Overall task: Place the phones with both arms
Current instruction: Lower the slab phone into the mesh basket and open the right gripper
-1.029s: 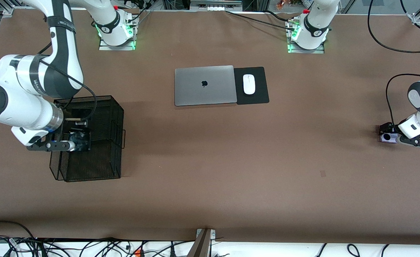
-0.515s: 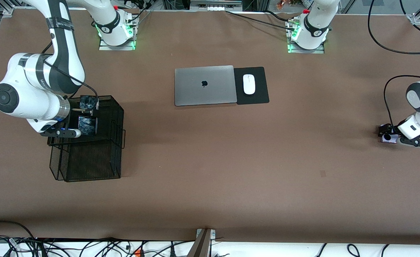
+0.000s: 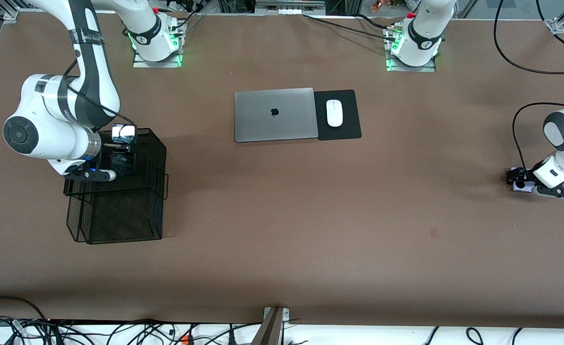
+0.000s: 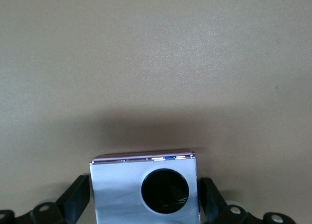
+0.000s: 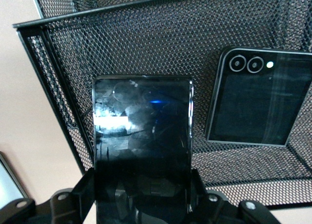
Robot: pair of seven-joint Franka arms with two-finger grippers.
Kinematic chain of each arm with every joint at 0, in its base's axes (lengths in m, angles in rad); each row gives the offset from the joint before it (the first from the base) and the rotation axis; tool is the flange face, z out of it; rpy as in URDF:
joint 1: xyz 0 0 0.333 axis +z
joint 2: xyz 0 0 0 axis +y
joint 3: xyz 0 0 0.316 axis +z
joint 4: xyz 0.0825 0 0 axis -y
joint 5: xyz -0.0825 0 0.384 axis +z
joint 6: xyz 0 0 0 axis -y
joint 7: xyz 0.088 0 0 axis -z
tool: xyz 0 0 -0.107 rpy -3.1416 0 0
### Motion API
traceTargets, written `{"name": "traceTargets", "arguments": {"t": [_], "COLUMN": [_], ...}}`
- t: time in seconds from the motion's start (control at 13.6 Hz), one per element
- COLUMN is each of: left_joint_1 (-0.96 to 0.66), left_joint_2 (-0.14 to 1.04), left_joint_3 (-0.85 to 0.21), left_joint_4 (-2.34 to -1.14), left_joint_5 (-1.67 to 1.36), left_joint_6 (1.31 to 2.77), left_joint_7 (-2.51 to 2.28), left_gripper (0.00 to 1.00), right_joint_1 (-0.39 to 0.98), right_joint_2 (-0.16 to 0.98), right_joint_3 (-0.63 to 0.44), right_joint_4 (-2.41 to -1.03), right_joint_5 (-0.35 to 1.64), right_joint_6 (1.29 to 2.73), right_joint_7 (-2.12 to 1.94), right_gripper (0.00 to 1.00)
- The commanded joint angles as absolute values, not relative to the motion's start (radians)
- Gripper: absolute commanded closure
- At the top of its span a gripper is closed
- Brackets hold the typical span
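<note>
My right gripper [image 3: 118, 157] is shut on the longer black slab phone [image 3: 123, 134] and holds it over the black mesh basket [image 3: 119, 225]. In the right wrist view the slab [image 5: 141, 136] sits between the fingers [image 5: 84, 187]. The square black folded phone [image 5: 261, 99] lies in the basket [image 5: 146, 38] beside it. My left gripper [image 3: 519, 184] is low at the left arm's end of the table, open around the square lavender phone [image 3: 518, 187]. In the left wrist view the lavender phone [image 4: 117, 190] shows one black circle and fills the gap between the fingers [image 4: 78, 197].
A closed silver laptop [image 3: 274, 115] lies mid-table toward the robots' bases. Beside it a white mouse [image 3: 334, 113] rests on a black pad [image 3: 346, 132]. Loose cables run along the table edge nearest the front camera.
My right gripper has carried the black slab from over the basket's middle toward the end of the basket near the robots' bases. My left gripper has barely shifted around the lavender phone.
</note>
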State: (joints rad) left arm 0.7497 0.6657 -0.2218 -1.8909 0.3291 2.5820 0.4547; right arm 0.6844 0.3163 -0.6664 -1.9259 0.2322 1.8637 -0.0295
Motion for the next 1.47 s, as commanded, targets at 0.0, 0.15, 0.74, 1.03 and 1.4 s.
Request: {"name": "traceTargets", "arguments": {"t": [0.0,0.15,0.74,1.03,1.4], "left_joint_1": [0.755,0.755,0.746,0.739,0.741], "left_joint_2": [0.681,0.683,0.68,0.664,0.632], "left_joint_3": [-0.23,-0.23,-0.23,-0.232,-0.27], "left_joint_4": [-1.885,-1.885,-1.878,-1.868,-1.79], "left_joint_5": [0.308,0.308,0.308,0.31,0.308], "left_joint_6": [2.602,2.602,2.592,2.553,2.387], "left_joint_7": [0.434,0.428,0.382,0.382,0.38], "left_gripper": [0.08,0.33,0.86,0.86,0.9], "right_joint_1": [0.692,0.693,0.695,0.695,0.695], "right_joint_2": [0.304,0.317,0.347,0.345,0.342], "right_joint_3": [-0.663,-0.661,-0.661,-0.661,-0.663], "right_joint_4": [-1.944,-1.944,-1.937,-1.921,-1.859], "right_joint_5": [0.244,0.25,0.255,0.255,0.253], "right_joint_6": [1.894,1.919,1.934,1.933,1.913], "right_joint_7": [-0.008,-0.006,-0.006,-0.006,-0.008], "right_gripper": [1.0,1.0,0.56,0.01,0.01]}}
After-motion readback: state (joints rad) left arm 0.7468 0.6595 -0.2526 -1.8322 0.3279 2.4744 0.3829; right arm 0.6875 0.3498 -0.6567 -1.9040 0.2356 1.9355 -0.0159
